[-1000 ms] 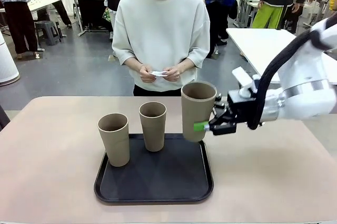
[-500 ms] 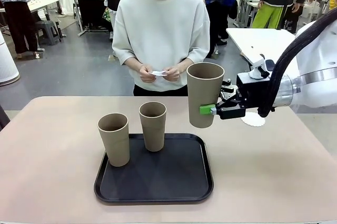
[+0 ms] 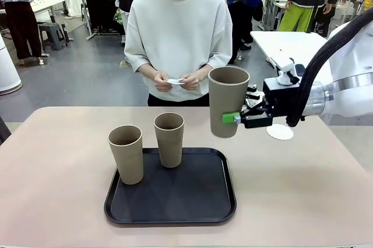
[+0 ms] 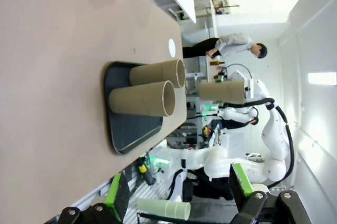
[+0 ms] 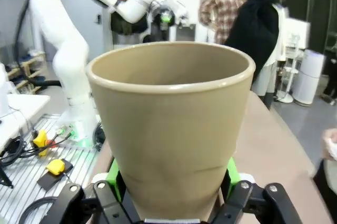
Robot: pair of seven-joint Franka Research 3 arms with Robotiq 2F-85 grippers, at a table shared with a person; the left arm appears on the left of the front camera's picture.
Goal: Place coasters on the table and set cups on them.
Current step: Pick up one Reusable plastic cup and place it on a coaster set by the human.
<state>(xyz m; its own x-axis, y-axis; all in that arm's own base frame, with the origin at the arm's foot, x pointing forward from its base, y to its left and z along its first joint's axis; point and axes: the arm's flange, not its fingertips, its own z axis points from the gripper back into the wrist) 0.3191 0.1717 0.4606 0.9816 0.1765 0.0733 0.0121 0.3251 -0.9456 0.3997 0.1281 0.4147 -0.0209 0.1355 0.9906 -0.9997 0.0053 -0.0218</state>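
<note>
Right claw (image 3: 232, 117), pinching a tall tapered tan-brown paper-like cup (image 3: 228, 101) low on its wall, a green pad on either side. The cup hangs roughly upright in the air, past the far right corner of the black rounded-square tray (image 3: 192, 204) and clear of its rim. Two more tan-brown cups stand on the tray, one (image 3: 126, 153) at its left edge, the other (image 3: 169, 139) by its far edge; the tray's right half lies bare. A small white round paper doily (image 3: 280, 132) with a scalloped edge lies flat on the beige-tan surface (image 3: 58, 190), well to the right of the tray, in full view. Bare surface runs left and right of the tray out to the rounded corners. Left claw (image 4: 179, 192), spread wide, holding nothing, well apart from the tray. Beyond the tray's far edge a person's hand (image 3: 190, 81) holds a thin white piece.
</note>
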